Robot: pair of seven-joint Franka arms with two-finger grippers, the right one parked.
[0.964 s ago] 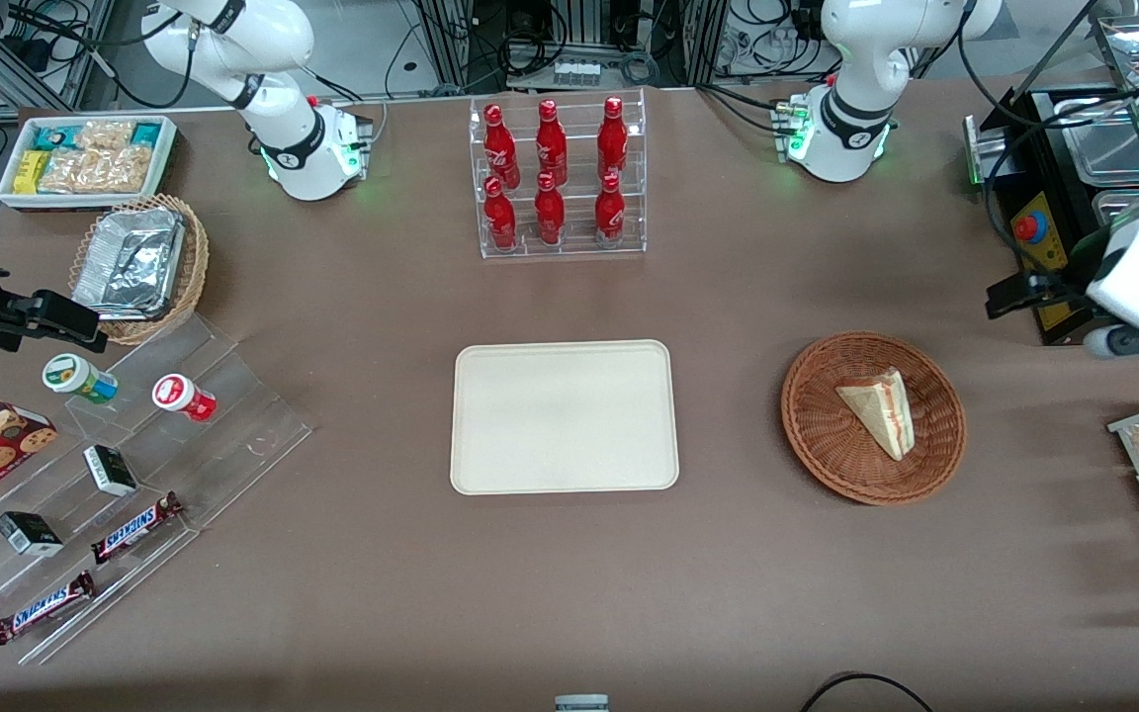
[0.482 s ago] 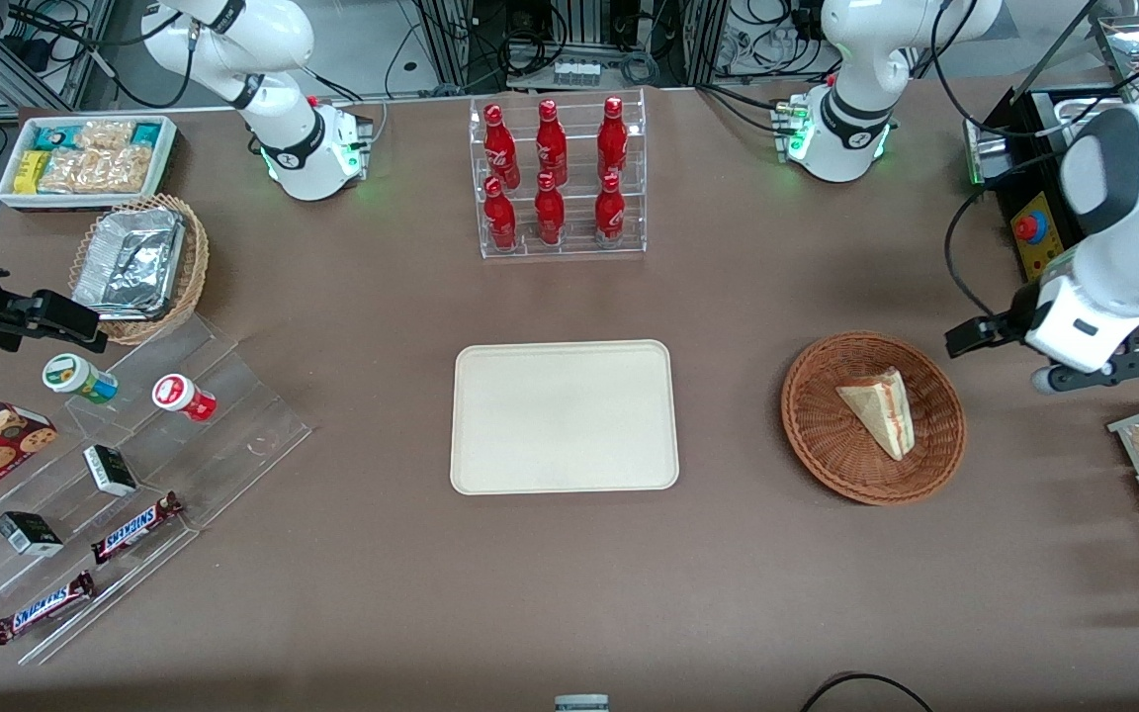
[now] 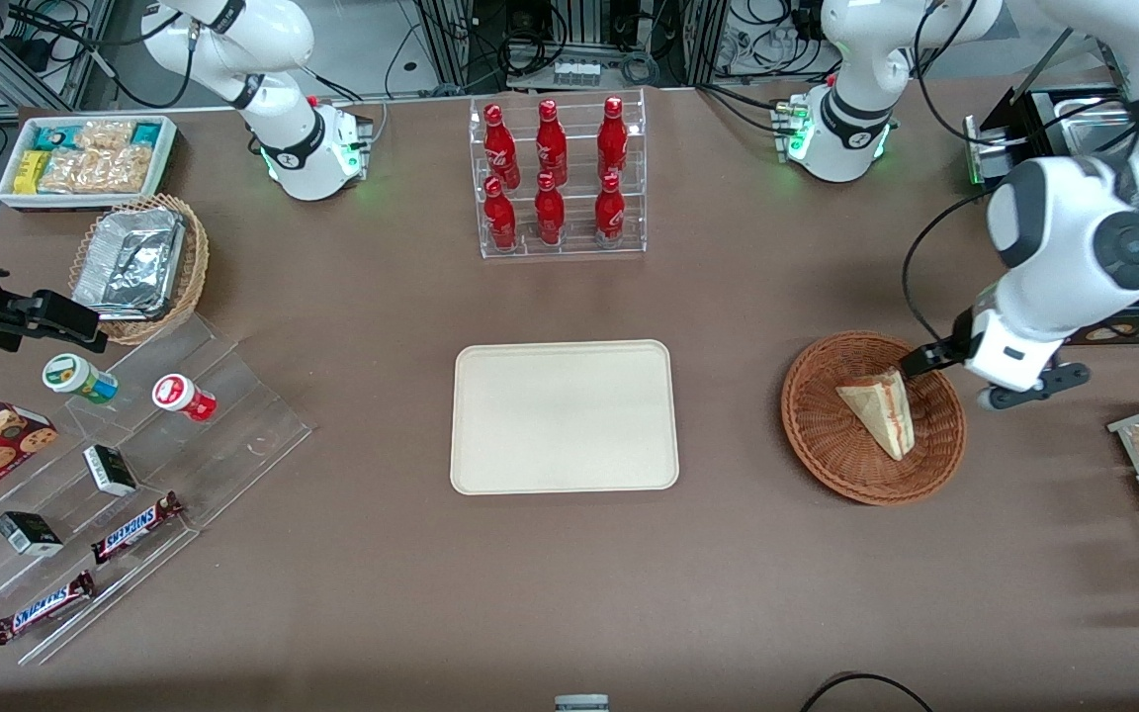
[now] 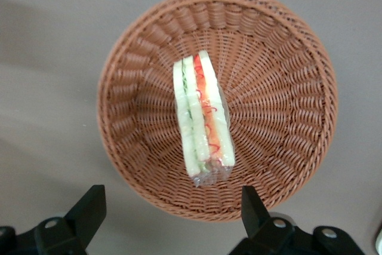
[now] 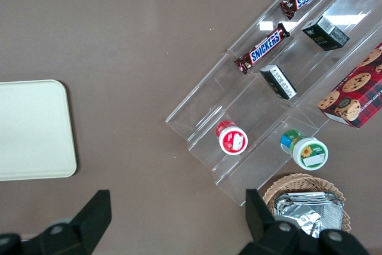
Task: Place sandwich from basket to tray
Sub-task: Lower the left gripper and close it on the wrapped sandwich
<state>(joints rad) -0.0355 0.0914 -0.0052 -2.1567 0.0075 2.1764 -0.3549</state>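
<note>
Hovering over the basket's edge toward the working arm's end of the tabletop point(image 3: 382, 593), the left arm has come almost straight down during the last second, which puts the approach phase close to complete.

Tray point(image 3: 564, 416): cream, flat, bare, lying mid-tabletop, well apart from the basket on the parked arm's side. It is ready to receive.

Basket point(image 3: 827, 445): dark wicker, sitting flat on the tabletop, position unchanged across the last second.

Gripper point(image 3: 955, 381): now above the basket rim nearest the working arm's end, not yet lowered into the bowl. In the wrist view the gripper point(image 4: 170, 219) shows both fingers point(image 4: 89, 207) spread wide with nothing between them, and the sandwich sits roughly centred between them.

Sandwich point(image 3: 881, 410): resting in the basket, untouched and unmoved. In the wrist view the sandwich point(image 4: 203, 117) shows its cut edge upward, red and green layers between pale bread, apparently in clear wrap.

Assessment: alignment looks nearly achieved; descent and closing across the wedge's flat faces would be the next requirement. Soft bread suggests a light squeeze; a hard one risks crushing it.
</note>
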